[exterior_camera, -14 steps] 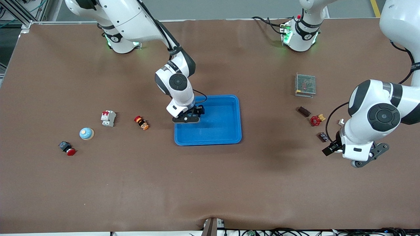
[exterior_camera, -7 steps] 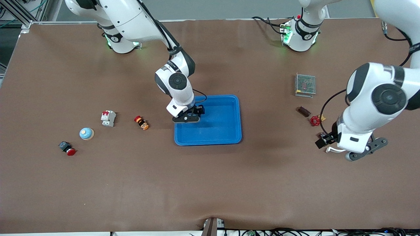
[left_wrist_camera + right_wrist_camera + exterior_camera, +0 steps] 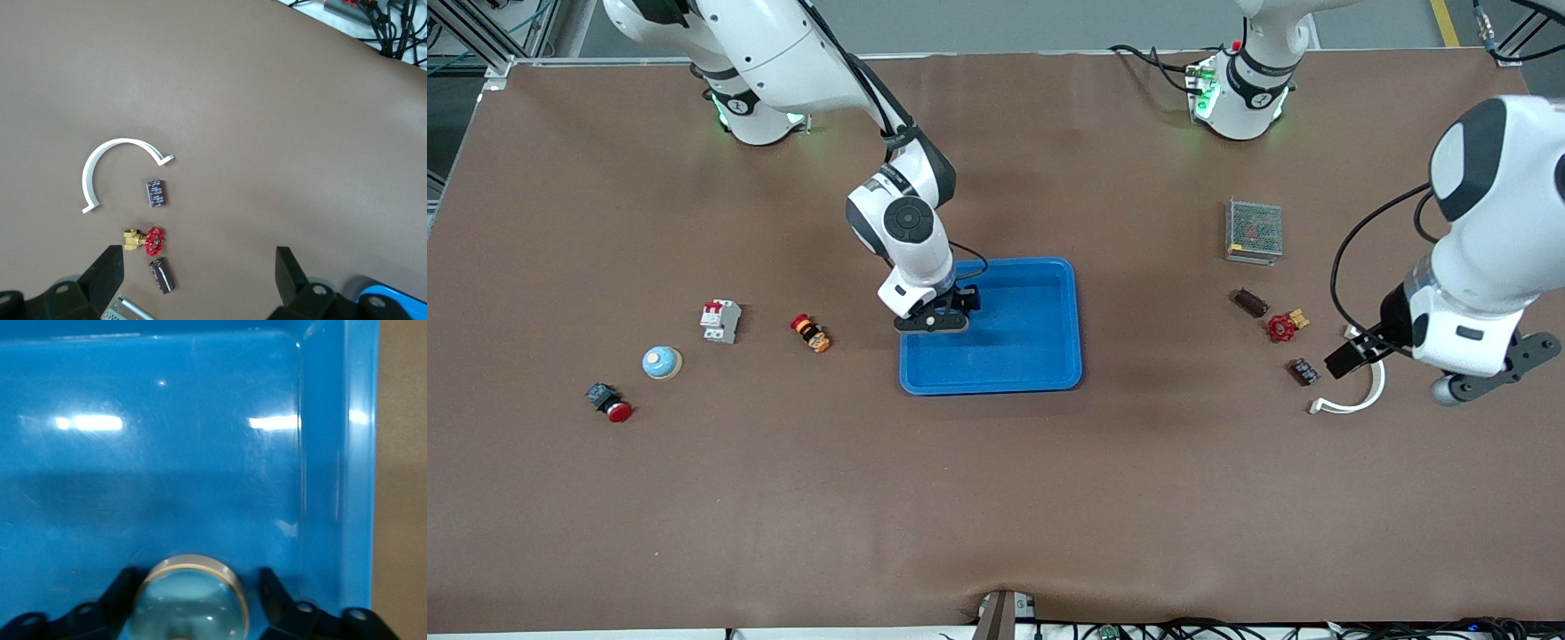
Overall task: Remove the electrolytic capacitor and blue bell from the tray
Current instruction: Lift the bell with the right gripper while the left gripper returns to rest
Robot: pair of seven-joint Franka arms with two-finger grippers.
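as the right gripper stands at the blue bell: position and markings check

although two bells are in view, only one concerns the coming move. nearest the front camera, toward the right arm's end of the table, a second bell (image 3: 662,362) sits on the bare table well apart from the tray (image 3: 1040,356). toward the left arm's end, a dark cylinder with pale side markings, judged to be the electrolytic capacitor (image 3: 1303,371), lies on its side on the table, outside the tray and just beside a white curved clip (image 3: 1356,398).

the left gripper (image 3: 197,260) hangs over that group with its jaws wide apart and nothing between them. this arm is rising.

farther from the camera, the right gripper (image 3: 943,320) is down inside the tray, near the rim toward the right arm's end. the blue bell (image 3: 190,593) stands dome up directly beneath it, on the tray floor close to the rim. whether the right gripper has closed on the bell cannot be told. the bell is round, so no long axis governs the approach. the right arm is plainly the nearer one. judgement: the coming move calls for a firm hold and a lift clear of the rim just beside.

farthest, a grey mesh box (image 3: 1254,229) stands on the table.

markings: no brand, label or writing is legible on any item. the capacitor's pale marks cannot be read.
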